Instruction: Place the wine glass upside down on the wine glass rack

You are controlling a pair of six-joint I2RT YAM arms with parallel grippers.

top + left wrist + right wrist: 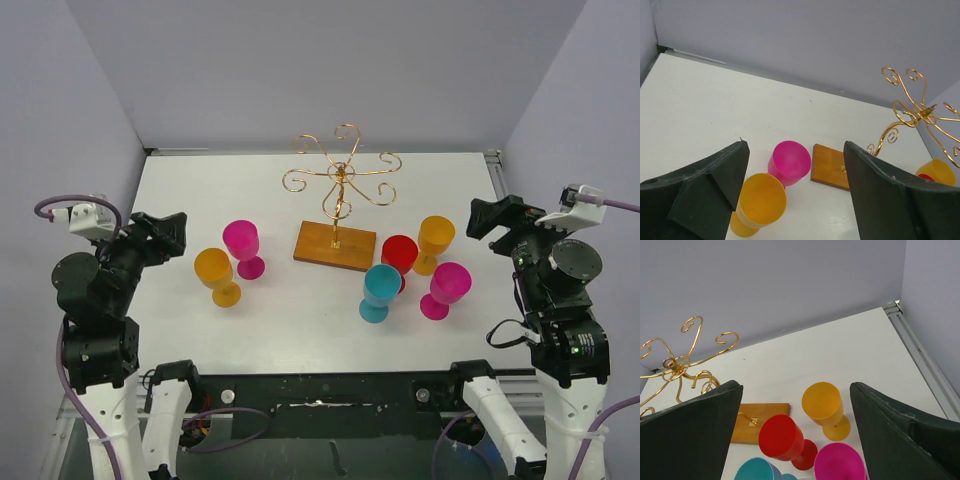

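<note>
Evidently nothing is lifted yet: the left pincer (pixel 165 233) and right pincer (pixel 492 218) hang spread wide and empty at the sides of the counter (pixel 200 190). The pink glass (pixel 241 243) and yellow glass (pixel 214 270) stand upright left of the rack (pixel 340 185), four more to its right; its hooks are bare.

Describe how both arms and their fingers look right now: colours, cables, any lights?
The left arm and right arm match: black joint housings above white lower links. A purple-grey cable loops into a white connector near each wrist. The left fingers and right fingers are matte, dark, wedge-shaped blades. A small green light shows on the right arm's lower housing.
</note>
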